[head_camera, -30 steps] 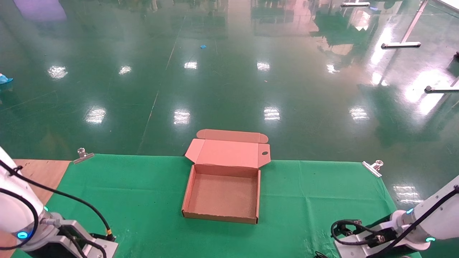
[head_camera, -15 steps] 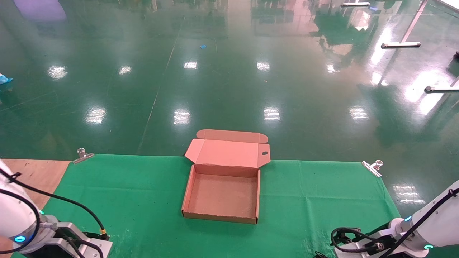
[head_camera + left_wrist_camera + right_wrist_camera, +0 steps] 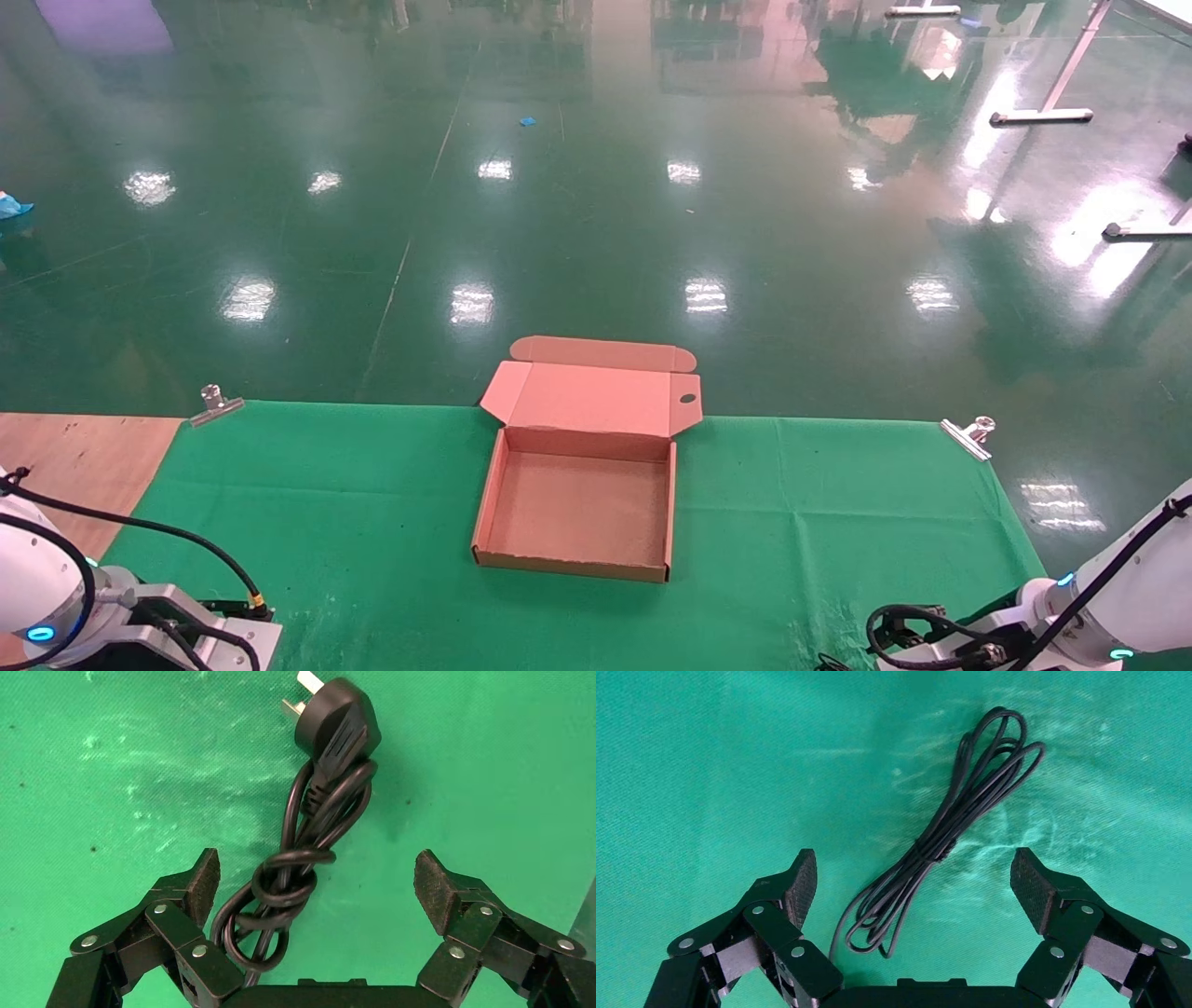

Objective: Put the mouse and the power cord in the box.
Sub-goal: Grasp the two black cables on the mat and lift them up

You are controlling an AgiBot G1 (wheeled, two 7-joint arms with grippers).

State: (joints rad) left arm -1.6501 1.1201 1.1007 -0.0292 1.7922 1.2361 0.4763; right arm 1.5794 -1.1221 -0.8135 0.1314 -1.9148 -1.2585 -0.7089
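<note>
Both grippers gape empty over the green cloth: left gripper (image 3: 316, 881) straddles the knotted power cord (image 3: 302, 860), limp but bulky, best pinched at its knot, while right gripper (image 3: 912, 881) flanks a thin floppy cable bundle (image 3: 940, 839).

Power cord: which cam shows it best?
Left wrist view. The power cord lies knotted on the green cloth, plug end visible, between the open fingers of the left gripper. The head view doesn't show it. The right wrist view shows only a thinner cable bundle.
</note>
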